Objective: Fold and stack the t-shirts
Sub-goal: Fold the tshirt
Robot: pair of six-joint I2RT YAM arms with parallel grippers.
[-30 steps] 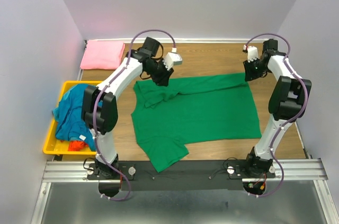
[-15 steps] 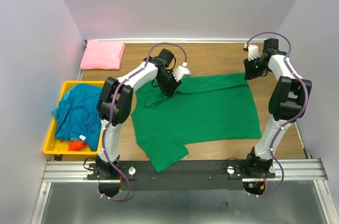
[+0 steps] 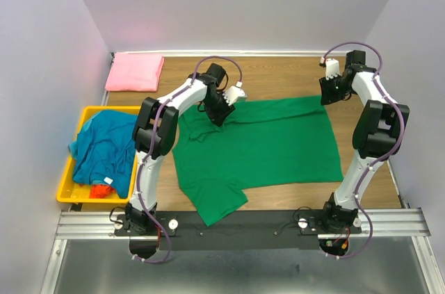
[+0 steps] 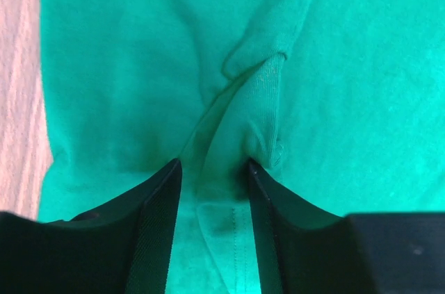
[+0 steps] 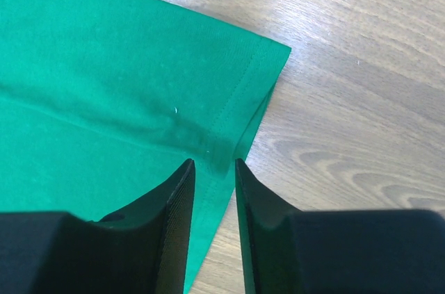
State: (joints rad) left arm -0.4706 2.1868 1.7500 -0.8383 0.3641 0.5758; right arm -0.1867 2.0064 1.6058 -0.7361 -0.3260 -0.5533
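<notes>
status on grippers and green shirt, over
Left gripper astride a bunched ridge of green t-shirt, grip unclear. Right gripper at its corner hem, likewise. Nothing blocking.

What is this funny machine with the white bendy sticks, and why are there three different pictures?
Those are two robot arms with pinching fingers, called grippers. The wide picture looks down from above. The two close-ups come from small cameras, one on each wrist. On the wooden table a green t-shirt is spread out. The left gripper has a bunched fold of it between its fingers, but I cannot tell if it is squeezing. The right gripper is at the shirt's far corner. A folded pink t-shirt lies in the back corner. A yellow bin holds a teal-blue t-shirt and a bit of an orange-red one.
</notes>
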